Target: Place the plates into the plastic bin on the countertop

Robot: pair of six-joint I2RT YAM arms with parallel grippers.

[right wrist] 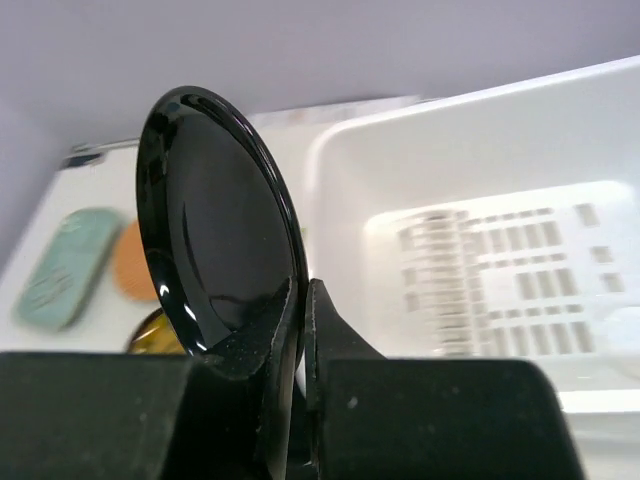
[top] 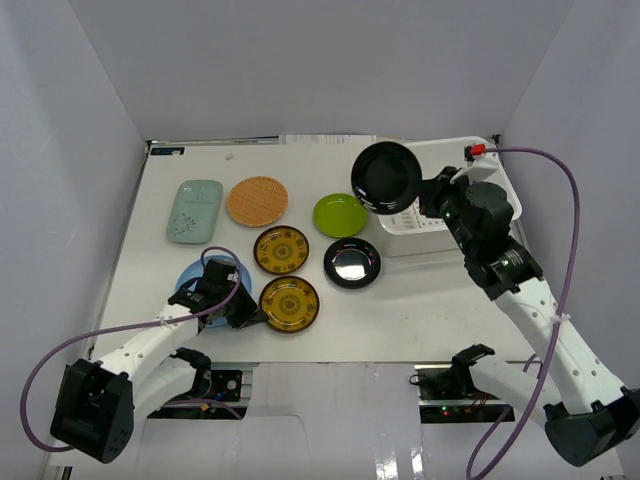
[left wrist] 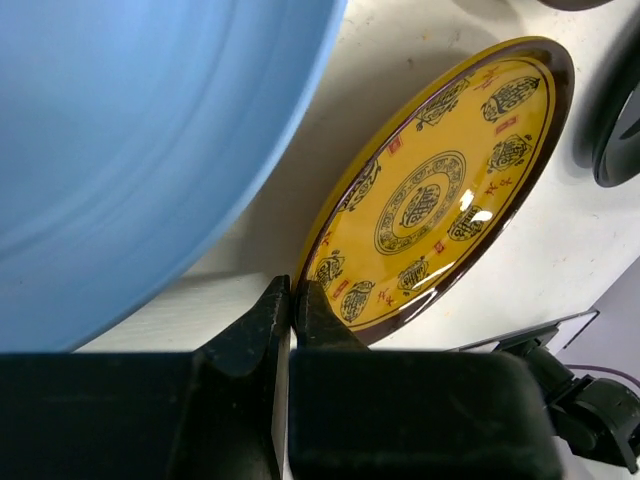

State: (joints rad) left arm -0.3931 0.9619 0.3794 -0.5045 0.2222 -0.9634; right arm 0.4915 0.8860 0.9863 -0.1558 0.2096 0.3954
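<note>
The right gripper (right wrist: pixel 303 300) is pinching a glossy black plate (top: pixel 386 177) by its rim, holding it on edge at the left side of the white plastic bin (right wrist: pixel 470 140). The left gripper (left wrist: pixel 293 300), fingers nearly together, appears to be nipping the rim of the nearer amber plate (left wrist: pixel 440 190), which is lying just beside the light blue plate (left wrist: pixel 120 150) on the countertop (top: pixel 420 310).

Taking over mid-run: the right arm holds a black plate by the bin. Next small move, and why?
Probably shift the black plate rightward over the plastic bin before releasing: the right gripper pinches its rim, and from above it hangs at the bin's left edge.
</note>
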